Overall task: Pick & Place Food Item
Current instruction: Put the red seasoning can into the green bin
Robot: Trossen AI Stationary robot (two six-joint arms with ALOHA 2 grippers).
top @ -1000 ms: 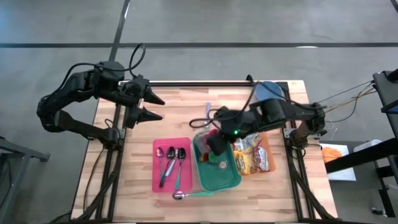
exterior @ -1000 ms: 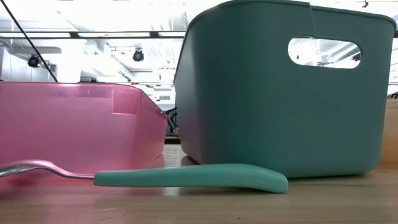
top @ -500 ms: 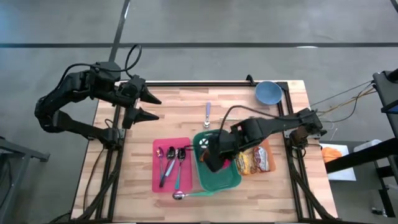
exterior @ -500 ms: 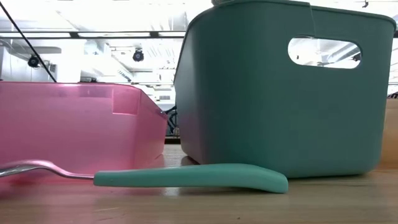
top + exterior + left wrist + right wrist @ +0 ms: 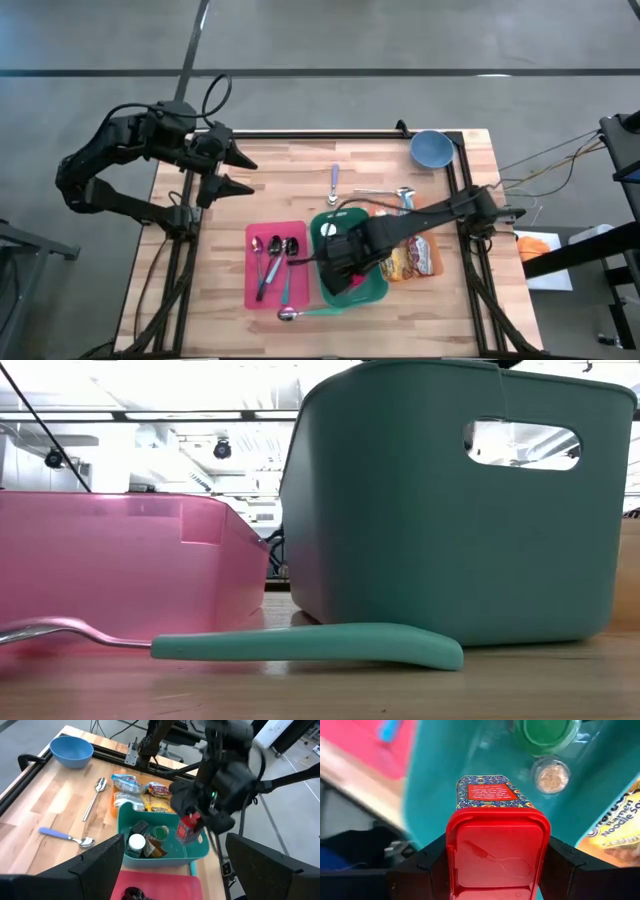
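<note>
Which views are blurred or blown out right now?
Left wrist view: the right gripper with its red-capped tin smears with motion. Right wrist view: tin sharp, teal bin behind it soft. Low view: ceiling lights glare behind the bin.

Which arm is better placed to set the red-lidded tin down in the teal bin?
Right. The right gripper already holds the red-lidded tin directly over the teal bin. The left gripper hangs open near the table's far left corner, empty.
</note>
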